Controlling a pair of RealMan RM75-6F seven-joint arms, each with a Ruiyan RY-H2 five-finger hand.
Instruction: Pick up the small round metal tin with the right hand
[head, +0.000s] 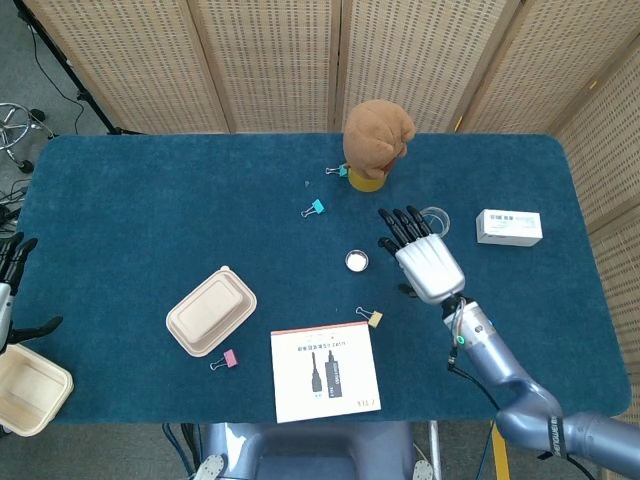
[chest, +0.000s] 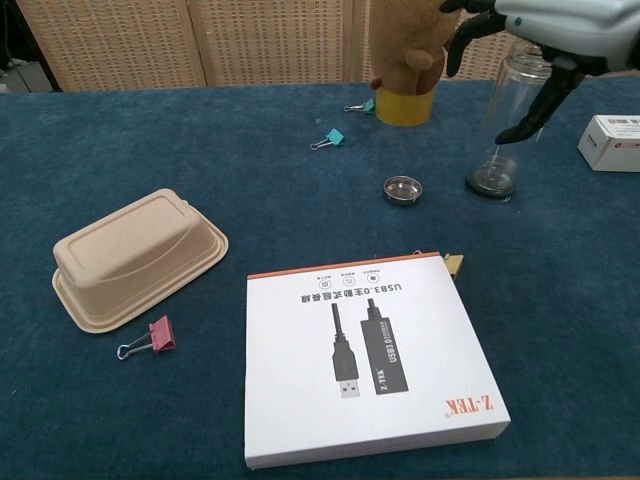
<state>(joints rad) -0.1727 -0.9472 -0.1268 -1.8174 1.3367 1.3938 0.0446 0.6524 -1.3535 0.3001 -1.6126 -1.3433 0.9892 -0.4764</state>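
Note:
The small round metal tin (head: 357, 260) lies on the blue table, shallow and shiny; the chest view shows the tin (chest: 402, 189) just left of the glass jar. My right hand (head: 422, 258) hovers above the table to the tin's right, fingers spread and holding nothing, in front of the glass jar (head: 434, 220). In the chest view the right hand (chest: 545, 30) is at the top right, over the jar (chest: 510, 120). My left hand (head: 8, 290) hangs open at the far left edge, off the table.
A white USB box (head: 324, 371) lies near the front edge, with a yellow clip (head: 372, 318) beside it. A beige lidded container (head: 211, 311) and pink clip (head: 226, 359) sit left. A plush toy on a yellow cup (head: 374, 143), teal clip (head: 315, 208) and white carton (head: 509, 227) lie further back.

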